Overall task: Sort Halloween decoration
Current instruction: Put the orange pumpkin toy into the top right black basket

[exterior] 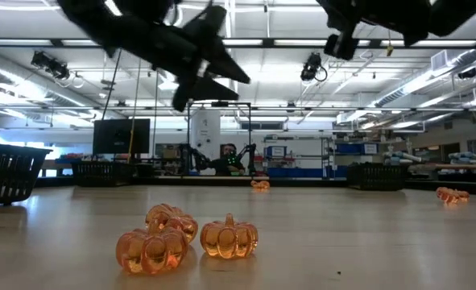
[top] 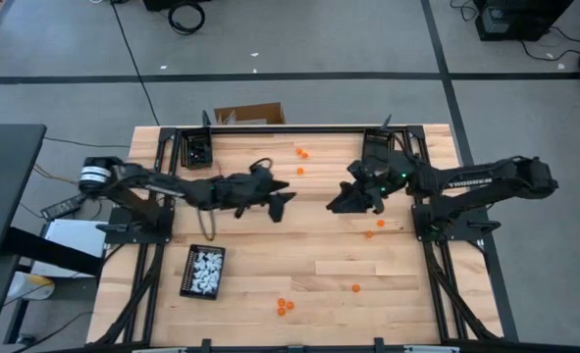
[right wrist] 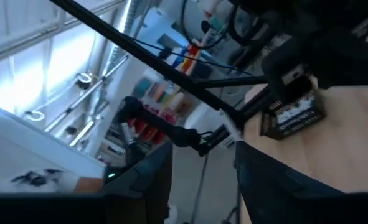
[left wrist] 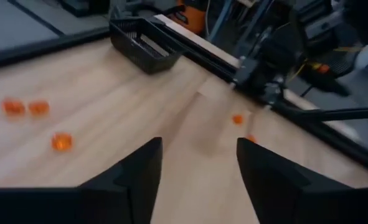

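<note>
Black fingers (left wrist: 140, 180) of the left gripper (top: 282, 201) stand spread apart with nothing between them, bare wood showing through the gap in the left wrist view. The gripper hangs above the middle of the wooden table (top: 270, 275), clear of the surface. The right gripper (top: 341, 199) faces it from the other side, also lifted; its fingers (right wrist: 146, 180) are parted too and hold nothing, and its wrist camera looks off across the room.

Out from there, the orange pumpkins lie scattered. 3 sit near the far edge (top: 300, 153), 2 just below the right gripper (top: 375, 228), 1 alone toward the near side (top: 356, 288), and a cluster of 3 by the near edge (top: 285, 306), the same 3 that fill the low view (exterior: 186, 238). The white trinkets (top: 206, 272) are already heaped in a black tray (top: 188, 284) at the near left. 2 more trays sit at the far left (top: 197, 149) and far right (top: 376, 149); what they hold I can't make out.

The pumpkins look like glossy, translucent hard plastic: light, stiff and likely slippery. I'd pinch one across its ribbed sides, low down, since the rounded top could squirt out of the fingers.
</note>
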Tool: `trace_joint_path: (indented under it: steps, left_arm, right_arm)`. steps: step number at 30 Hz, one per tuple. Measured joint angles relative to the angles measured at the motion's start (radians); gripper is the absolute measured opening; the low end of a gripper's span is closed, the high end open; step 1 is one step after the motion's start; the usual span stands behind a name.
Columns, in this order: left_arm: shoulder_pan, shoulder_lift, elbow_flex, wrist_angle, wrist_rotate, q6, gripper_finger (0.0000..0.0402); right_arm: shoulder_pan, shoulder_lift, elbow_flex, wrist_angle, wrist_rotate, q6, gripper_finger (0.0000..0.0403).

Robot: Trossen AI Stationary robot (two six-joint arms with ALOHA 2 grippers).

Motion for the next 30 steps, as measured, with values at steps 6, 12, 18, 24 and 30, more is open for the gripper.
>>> trace_joint_path:
  steps: [6, 12, 18, 24, 30]
  left_arm:
    - [0.067, 0.185, 0.188, -0.12, 0.001, 0.195, 0.0248]
    - [0.194, 0.333, 0.319, -0.313, 0.07, 0.287, 0.0244]
    - [0.317, 0.451, 0.412, -0.345, 0.145, 0.282, 0.0243]
    - [0.369, 0.512, 0.5, -0.441, 0.221, 0.282, 0.0243]
    - [0.379, 0.488, 0.587, -0.709, 0.228, 0.273, 0.0243]
  right_arm:
    - [-0.001, -0.035, -0.039, 0.003, 0.04, -0.095, 0.0175]
    - [-0.051, -0.035, -0.035, -0.037, 0.179, -0.051, 0.0168]
    - [-0.101, -0.043, -0.035, -0.21, 0.298, 0.012, 0.0165]
    - [-0.128, -0.05, -0.034, -0.315, 0.352, -0.017, 0.0165]
    - [-0.184, 0.019, -0.028, -0.41, 0.525, -0.197, 0.0162]
